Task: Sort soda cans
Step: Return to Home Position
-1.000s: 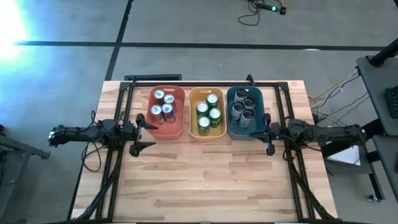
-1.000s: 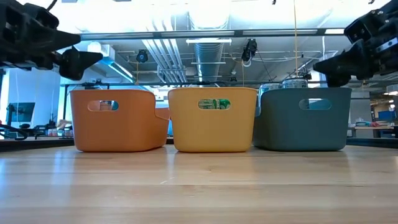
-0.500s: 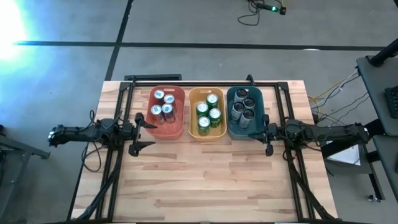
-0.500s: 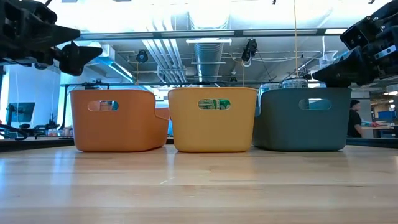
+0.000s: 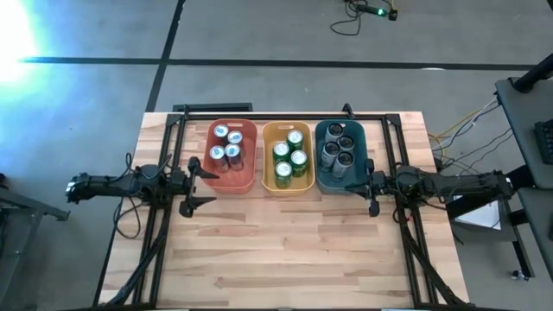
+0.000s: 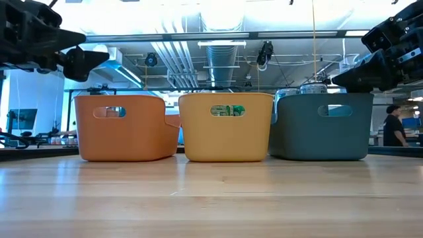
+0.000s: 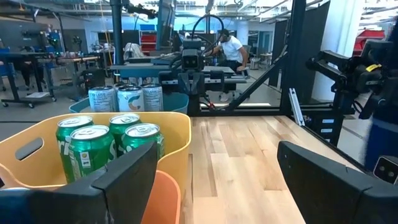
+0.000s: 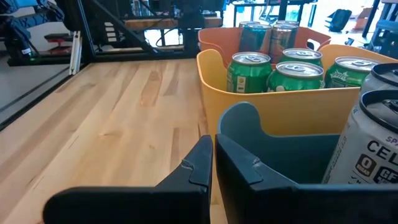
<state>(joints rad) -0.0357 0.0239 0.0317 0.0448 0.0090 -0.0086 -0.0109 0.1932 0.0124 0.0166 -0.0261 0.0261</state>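
Withdrawal should clear the yellow plastic bin of green metal soda cans ahead of left gripper's parted fingers; right gripper's fingers sit together.

Cut-off lettering only
A pale can in the teal bin, three o'clock of the yellow bin, is showing "CEL" and "0".

3 bins sit side by side on the table, cans inside.
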